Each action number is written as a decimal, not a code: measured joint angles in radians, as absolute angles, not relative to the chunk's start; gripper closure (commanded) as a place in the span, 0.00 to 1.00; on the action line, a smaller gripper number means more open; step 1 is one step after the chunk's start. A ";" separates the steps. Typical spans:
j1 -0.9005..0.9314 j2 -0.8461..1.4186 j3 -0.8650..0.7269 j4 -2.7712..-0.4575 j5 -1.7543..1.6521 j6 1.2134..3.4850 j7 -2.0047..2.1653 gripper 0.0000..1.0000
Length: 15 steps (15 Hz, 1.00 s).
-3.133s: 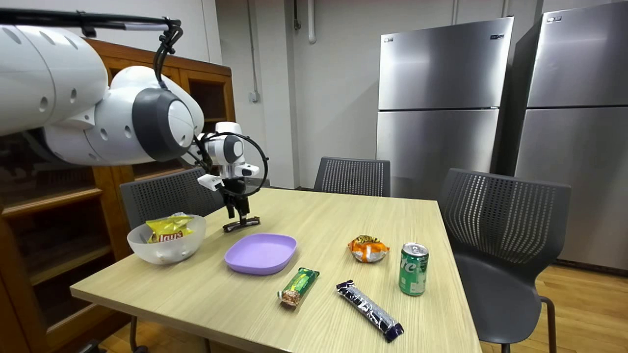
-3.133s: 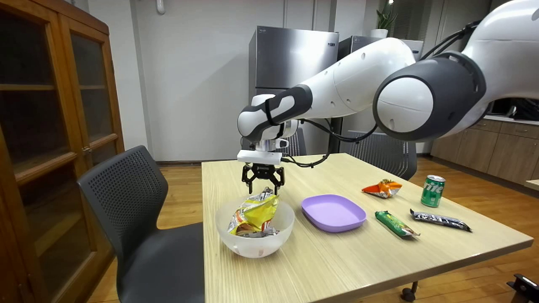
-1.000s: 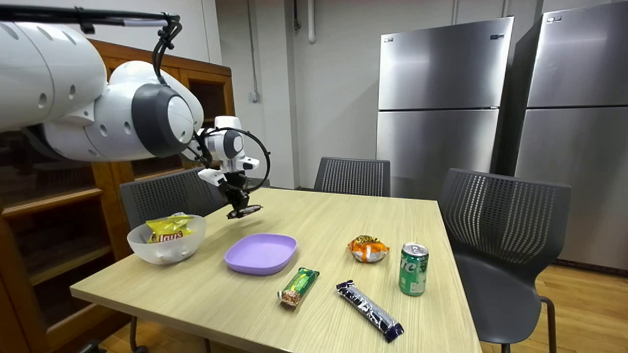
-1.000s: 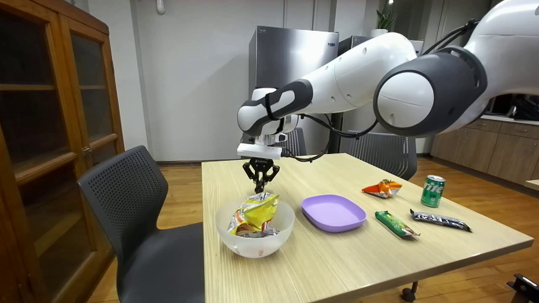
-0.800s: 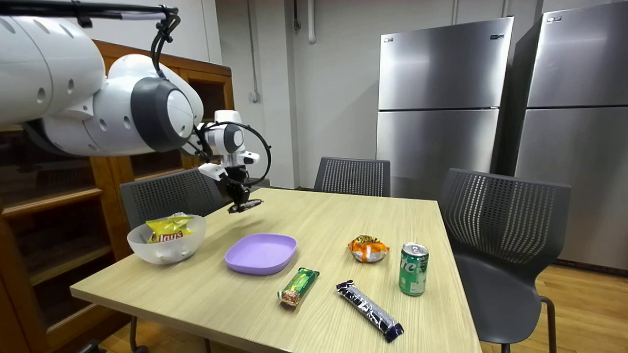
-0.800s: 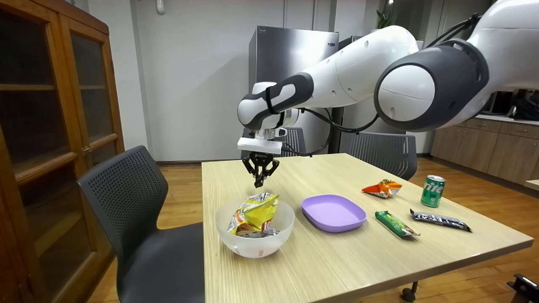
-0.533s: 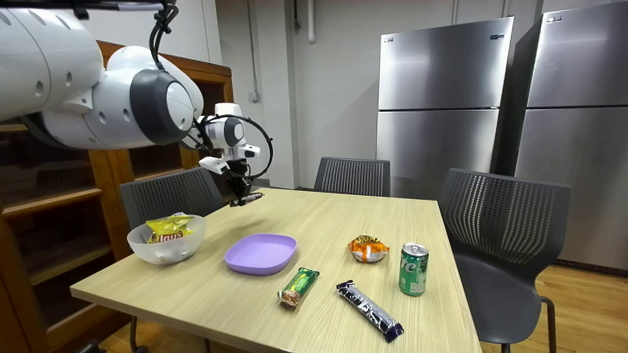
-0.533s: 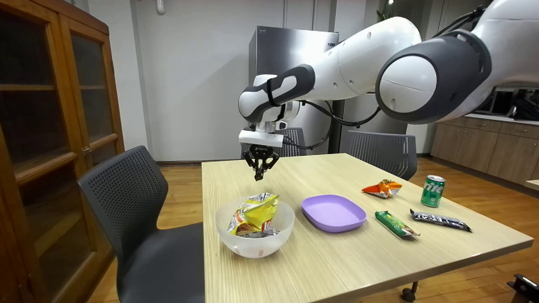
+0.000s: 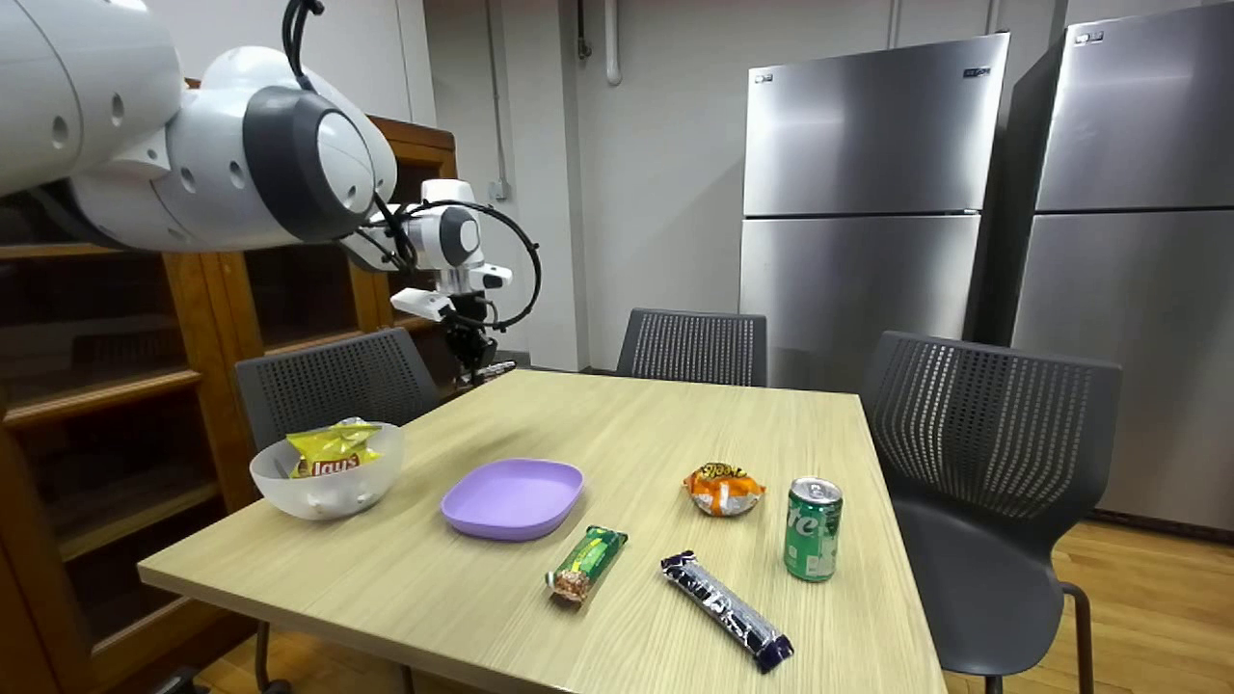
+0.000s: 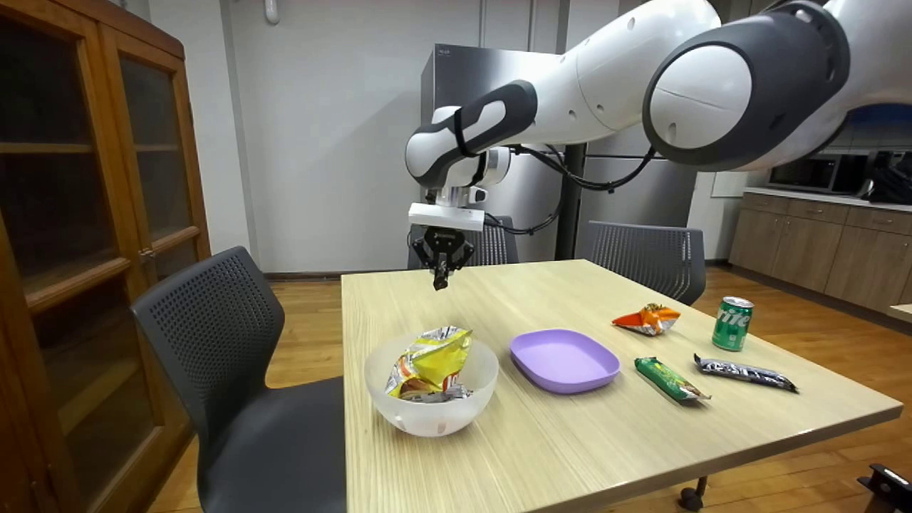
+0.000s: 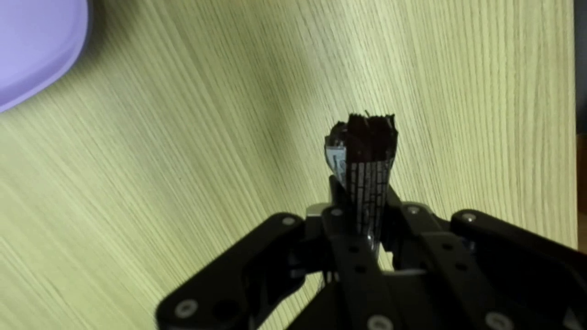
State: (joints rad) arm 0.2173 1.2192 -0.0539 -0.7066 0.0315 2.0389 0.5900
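A dark-wrapped bar [image 11: 370, 151] is pinched between the fingers of my gripper [image 11: 365, 195], and one end of it sticks out past the fingertips in the wrist view. In an exterior view the held bar [image 9: 497, 370] hangs well above the table, close to level, under my gripper [image 9: 470, 374]. Behind the frosted bowl [image 10: 431, 420] my gripper [image 10: 441, 276] hovers in the air; a yellow chip bag [image 10: 438, 360] lies in that bowl. A purple plate [image 9: 512, 499] stands beside the bowl, and its edge [image 11: 69, 59] shows at the wrist view's upper left.
Farther along the table [image 9: 617, 424] lie a green-wrapped bar [image 9: 588, 564], a silver-and-purple bar [image 9: 725, 611] and an orange snack bag [image 9: 723, 489]. A green can [image 9: 813, 530] stands upright near the edge. Chairs [image 10: 249, 377] surround the table; a wooden cabinet [image 10: 107, 249] is alongside.
Three seconds ago the bar lay on the table between parted jaws. They have since closed on it, and the arm has lifted it steadily upward. Everything else on the table is unmoved.
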 measured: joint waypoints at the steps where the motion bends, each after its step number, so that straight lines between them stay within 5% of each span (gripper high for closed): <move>1: 0.217 1.203 -0.054 -0.728 0.031 2.046 0.585 0.96; 15: 0.219 0.884 -0.057 -1.259 0.026 2.221 0.523 0.96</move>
State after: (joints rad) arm 0.2185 0.8836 -0.0570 -1.2586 0.0260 2.2205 0.5229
